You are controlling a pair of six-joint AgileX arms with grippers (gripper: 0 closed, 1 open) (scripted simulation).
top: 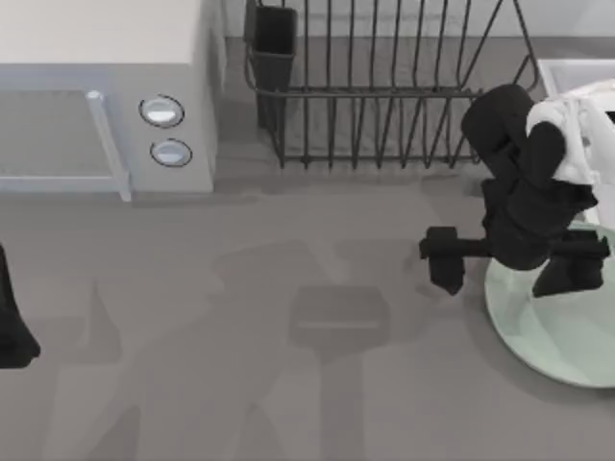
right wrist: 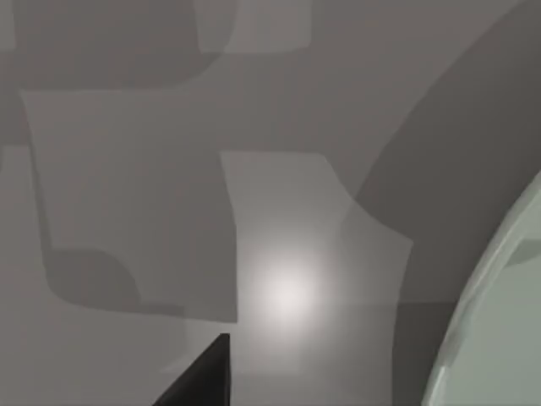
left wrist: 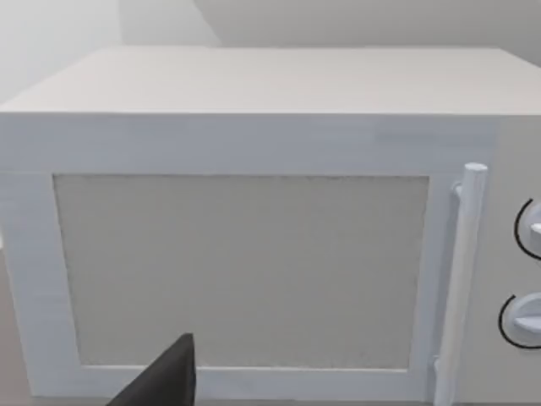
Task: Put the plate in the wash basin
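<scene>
Plate (top: 553, 331) lies flat on the table at the right edge, near side, w/ its rim running off the top view's right border. Pale mint, shallow raised rim, plain. Right gripper (top: 519, 259) hangs over the plate's far-left edge; can't tell if its fingers are open or closed, the black wrist bulk hides them from above. Not gripping anything as far as I can see. Right wrist view catches just the plate's curved rim (right wrist: 499, 313) at one side and bare table otherwise.

Step in hand, as I judge it: getting a hold on the plate rim. To do it well: approach the rim edge-on, one finger under the lip and one over, since a flat plate gives nothing else to pinch. Grip near the edge closest to the arm, lift slightly tilted so it doesn't scrape, then carry toward the wash basin (top: 567, 72), whose white rim corner shows at far right, just beyond the arm. Short trip, but the dish rack (top: 384, 86) stands just left of the basin, so keep the plate clear of its wires.

Left gripper (top: 14, 322) is parked at the left edge, facing the microwave (left wrist: 254, 220).

Surface: smooth grey tabletop (top: 240, 317), matte, patchy shadows, one soft bright spot under the right wrist. Microwave far left, rack far centre.
</scene>
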